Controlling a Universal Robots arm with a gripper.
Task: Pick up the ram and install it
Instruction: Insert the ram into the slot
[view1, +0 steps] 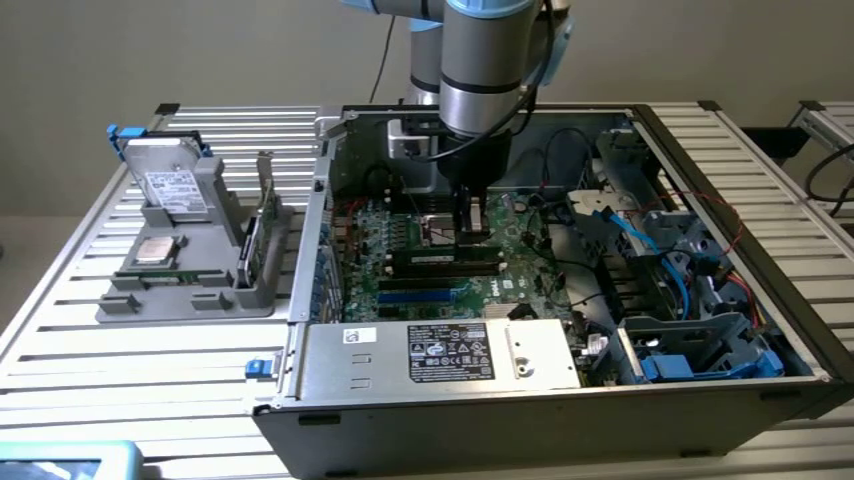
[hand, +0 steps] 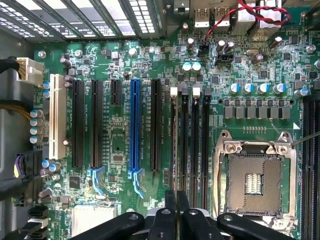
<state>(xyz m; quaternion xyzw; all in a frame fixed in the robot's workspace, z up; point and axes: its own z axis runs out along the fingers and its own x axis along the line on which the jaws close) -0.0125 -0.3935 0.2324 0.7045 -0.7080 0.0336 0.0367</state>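
Right, the pincer is down inside the open computer case, and directly beneath its tips stands the ram. It is a long, slim stick on edge among the black slots of the motherboard, its face dark with chips, any label too small to make out. From the wrist view the ram is just a thin brownish-green edge running straight out ahead of the pincer. It sits in the slot of the four farthest from the silver processor socket. The black fingers are pressed together, barely a seam between them. Whether they nip the stick's top edge or merely rest at it, I cannot tell. Its near end is hidden under the fingers, and whether it is fully seated is hard to make out. The arm cuts off the board behind the pincer.
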